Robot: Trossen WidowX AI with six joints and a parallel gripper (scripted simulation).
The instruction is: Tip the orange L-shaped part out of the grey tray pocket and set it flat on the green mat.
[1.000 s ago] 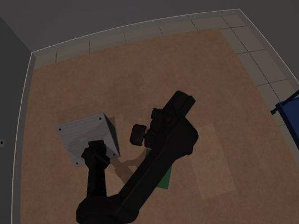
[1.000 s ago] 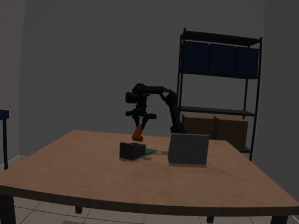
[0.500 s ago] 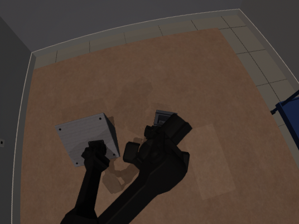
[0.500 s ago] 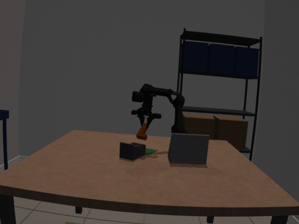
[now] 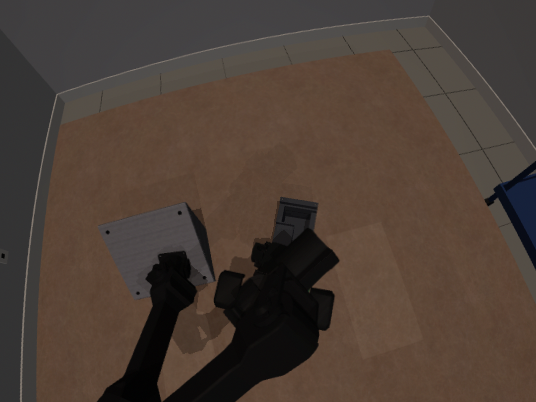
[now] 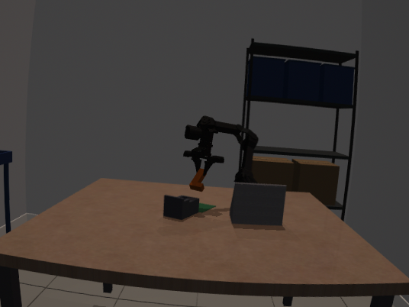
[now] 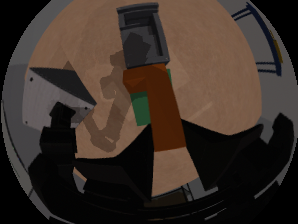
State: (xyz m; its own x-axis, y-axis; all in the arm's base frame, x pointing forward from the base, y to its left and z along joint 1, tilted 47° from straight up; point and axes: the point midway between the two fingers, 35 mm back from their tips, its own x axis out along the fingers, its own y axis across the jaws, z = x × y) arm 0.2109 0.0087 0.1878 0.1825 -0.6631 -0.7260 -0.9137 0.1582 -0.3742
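My gripper [image 6: 201, 168] [image 7: 165, 124] is shut on one end of the orange L-shaped part [image 6: 197, 182] [image 7: 162, 111]. The part hangs tilted in the air, its L-shaped end lowest, above and just behind the grey tray [image 5: 299, 203] [image 6: 181, 206] [image 7: 140, 15]. The tray's pocket shows empty in the wrist view. The green mat [image 6: 206, 208] [image 7: 139, 110] lies flat beside the tray, and in the wrist view a strip of it shows beside the hanging part. In the overhead view the arm hides the part and the mat.
A grey box [image 5: 145, 240] [image 6: 259, 204] [image 7: 56, 86] stands on the brown table under the arm's base. A black shelf rack [image 6: 301, 99] with cardboard boxes stands behind the table. A blue cart [image 5: 520, 205] is off the table's right edge.
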